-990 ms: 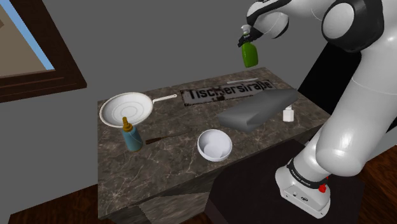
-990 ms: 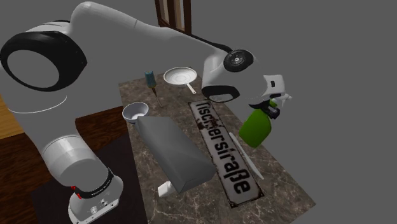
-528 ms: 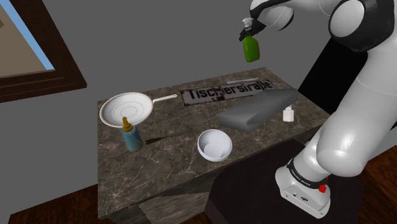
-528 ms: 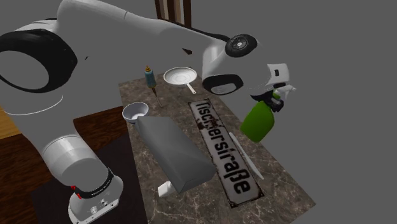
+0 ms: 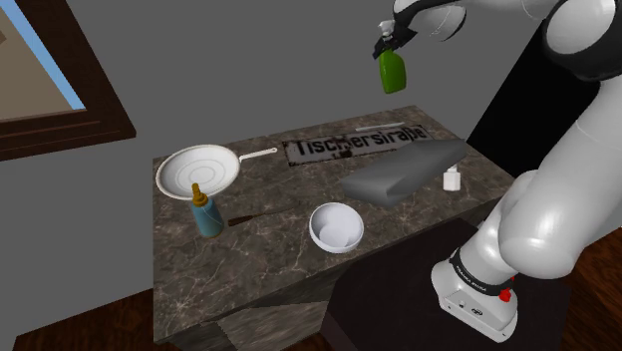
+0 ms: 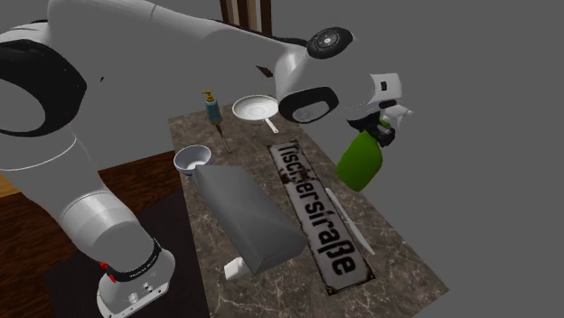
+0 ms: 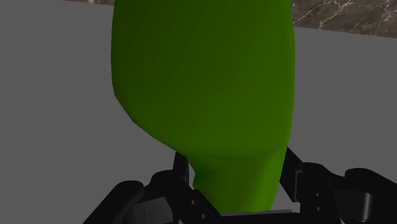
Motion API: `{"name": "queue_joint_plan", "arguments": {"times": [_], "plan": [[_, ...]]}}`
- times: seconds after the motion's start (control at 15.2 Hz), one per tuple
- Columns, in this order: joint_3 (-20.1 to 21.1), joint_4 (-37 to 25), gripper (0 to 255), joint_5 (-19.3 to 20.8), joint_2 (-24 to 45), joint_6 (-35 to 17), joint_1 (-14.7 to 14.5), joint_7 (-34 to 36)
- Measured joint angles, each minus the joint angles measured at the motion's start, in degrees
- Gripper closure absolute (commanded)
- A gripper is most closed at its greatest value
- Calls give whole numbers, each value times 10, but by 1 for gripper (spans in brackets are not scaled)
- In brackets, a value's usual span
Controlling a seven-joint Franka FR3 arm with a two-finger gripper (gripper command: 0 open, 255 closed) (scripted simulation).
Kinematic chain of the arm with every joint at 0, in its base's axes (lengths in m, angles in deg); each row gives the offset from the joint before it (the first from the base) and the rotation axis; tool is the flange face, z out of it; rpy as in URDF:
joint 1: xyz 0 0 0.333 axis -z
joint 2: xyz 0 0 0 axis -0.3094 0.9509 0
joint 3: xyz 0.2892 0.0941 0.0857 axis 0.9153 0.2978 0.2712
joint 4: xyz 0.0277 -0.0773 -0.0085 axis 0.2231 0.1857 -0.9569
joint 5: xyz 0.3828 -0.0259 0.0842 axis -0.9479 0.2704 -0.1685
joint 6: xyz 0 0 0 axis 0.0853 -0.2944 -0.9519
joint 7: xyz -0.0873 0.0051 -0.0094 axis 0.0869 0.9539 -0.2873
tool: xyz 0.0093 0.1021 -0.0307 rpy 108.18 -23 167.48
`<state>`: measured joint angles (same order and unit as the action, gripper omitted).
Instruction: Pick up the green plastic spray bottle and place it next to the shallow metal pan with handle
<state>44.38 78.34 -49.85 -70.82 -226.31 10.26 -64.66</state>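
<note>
Item 1: green plastic spray bottle (image 5: 392, 74), carried high above the far side of the dark marbled desk (image 5: 261, 261), over the lettered sign plate (image 5: 354, 143) and well apart from the white shallow round pan with handle (image 5: 198, 172).

Hold: the black gripper (image 7: 235, 181) clasped the narrow neck, leaving the body hanging free, probably to clear the things on the desk.

Orientation: long axis near vertical, spray head up, base down.

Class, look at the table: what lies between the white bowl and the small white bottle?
A long grey slab lies between the white bowl and the small white bottle, plainest in the second exterior view.
</note>
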Motion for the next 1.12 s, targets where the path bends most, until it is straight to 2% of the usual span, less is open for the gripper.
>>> {"name": "queue_joint_plan", "arguments": {"times": [0.26, 0.53, 0.73, 1.12], "plan": [[22, 75, 255, 123, -74, -32, -27, 118], [74, 135, 255, 234, -131, -47, -19, 237], [119, 163, 255, 293, -158, -48, -8, 315], [213, 210, 255, 384, -203, -36, 11, 460]]}}
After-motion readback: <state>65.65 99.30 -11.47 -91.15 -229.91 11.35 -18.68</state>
